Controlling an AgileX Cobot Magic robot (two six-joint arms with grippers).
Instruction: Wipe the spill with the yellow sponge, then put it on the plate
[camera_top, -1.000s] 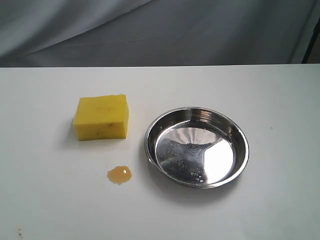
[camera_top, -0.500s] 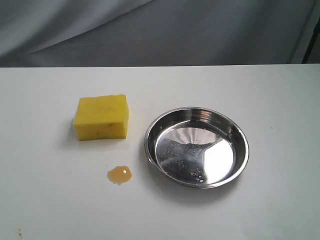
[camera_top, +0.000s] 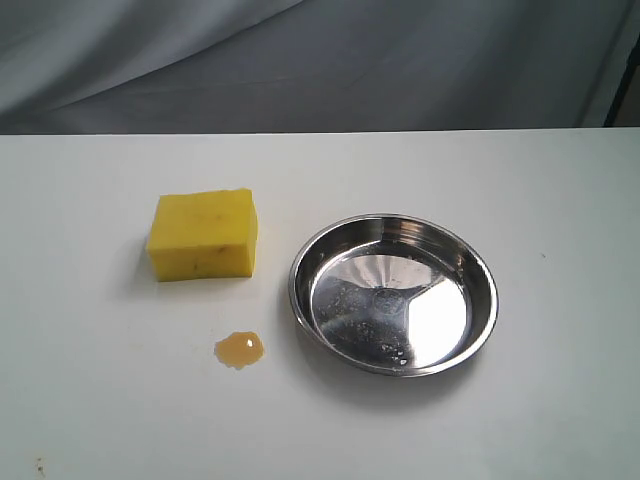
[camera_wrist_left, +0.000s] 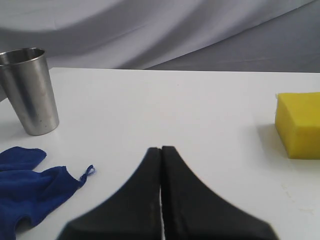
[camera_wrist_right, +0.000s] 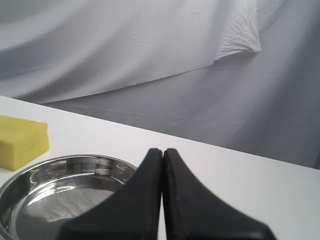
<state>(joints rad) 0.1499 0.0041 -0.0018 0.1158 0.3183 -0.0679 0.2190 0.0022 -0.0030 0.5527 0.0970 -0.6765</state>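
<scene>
Nothing done yet. Spill (camera_top: 240, 349) unwiped, lower left of centre in the exterior view. Yellow sponge (camera_top: 204, 235) sits above it on the counter (camera_top: 560, 200). Plate (camera_top: 296, 285) right of both, empty. Left hand (camera_wrist_left: 161, 150) and right hand (camera_wrist_right: 163, 151) both pressed together, holding nothing.

The exterior view looks down at a slant on the surface (camera_top: 560, 400), facing a grey backdrop (camera_top: 400, 60); the left wrist view sits low over it, looking past the left hand (camera_wrist_left: 161, 148); the right wrist view likewise past the right hand (camera_wrist_right: 163, 150); all three share the sponge (camera_top: 203, 235); exterior and right wrist share the plate (camera_top: 293, 285).
</scene>
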